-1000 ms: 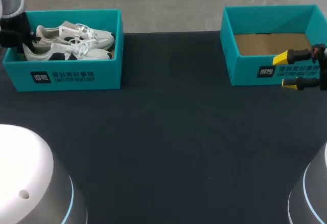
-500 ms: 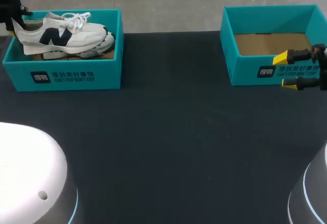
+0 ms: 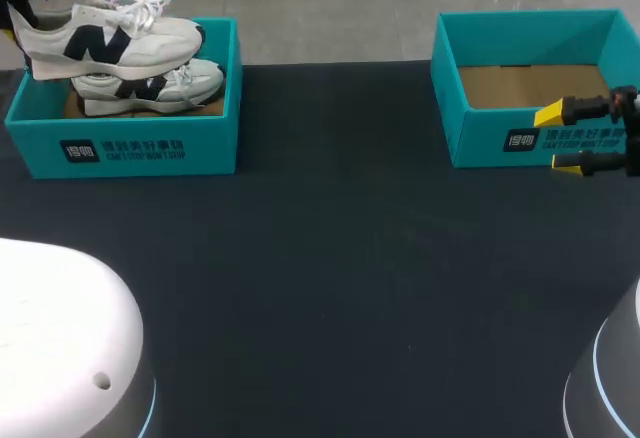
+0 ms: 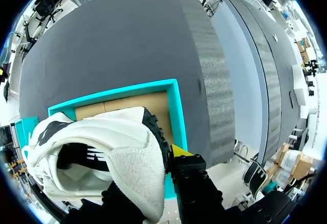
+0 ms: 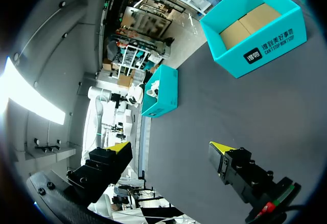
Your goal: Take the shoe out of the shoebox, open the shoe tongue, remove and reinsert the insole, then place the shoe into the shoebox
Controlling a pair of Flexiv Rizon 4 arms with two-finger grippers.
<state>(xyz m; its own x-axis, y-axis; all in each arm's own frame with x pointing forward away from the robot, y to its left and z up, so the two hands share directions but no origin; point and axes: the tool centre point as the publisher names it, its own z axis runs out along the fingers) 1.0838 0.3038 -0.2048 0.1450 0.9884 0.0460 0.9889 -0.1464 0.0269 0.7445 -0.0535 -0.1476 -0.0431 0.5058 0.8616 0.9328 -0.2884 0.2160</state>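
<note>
Left gripper point(image 4: 153, 168) clamps the heel of a shoe point(image 3: 110, 40), held level just above the left box point(image 3: 120, 150). The shoe has a white upper, a dark side mark and white laces. Its long axis runs across the table, toe toward the right box point(image 3: 480, 143). Right gripper point(image 3: 570, 138) stands spread before that box. There are two shoes and two teal boxes; the second shoe point(image 3: 150, 88) lies in the left box.

A white shoe point(image 3: 110, 40) with black side marks hangs level, toe right, just above the teal shoebox point(image 3: 130, 150) holding its mate point(image 3: 150, 88).
</note>
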